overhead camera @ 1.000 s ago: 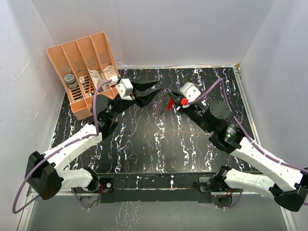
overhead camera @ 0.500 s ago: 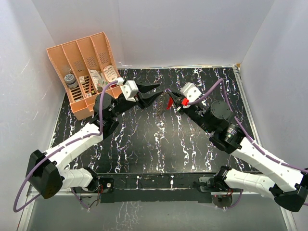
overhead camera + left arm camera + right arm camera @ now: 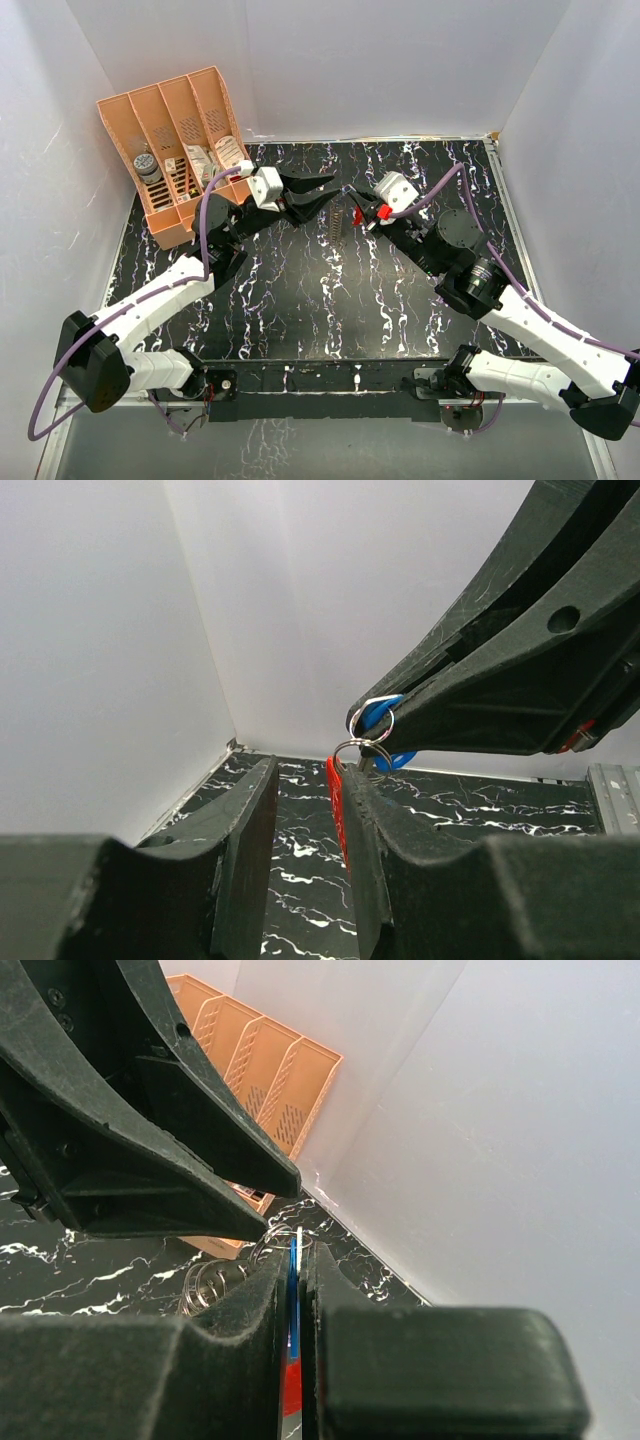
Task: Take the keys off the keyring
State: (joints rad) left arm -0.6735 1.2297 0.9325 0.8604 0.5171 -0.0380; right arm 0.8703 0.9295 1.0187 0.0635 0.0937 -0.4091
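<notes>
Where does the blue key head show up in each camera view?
Top external: too small to make out.
Left wrist: blue key head right of centre, at the right gripper tip.
Right wrist: low centre, a thin blue edge between that gripper's shut jaws.
Shared landmark: black marbled table.

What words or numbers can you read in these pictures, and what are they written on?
Nothing here can be read clearly.
Paper tags in the orange organizer: dark print, too small and blurred to read.
Red keyring: no writing shows.
Blue-headed keys: no writing shows.
</notes>
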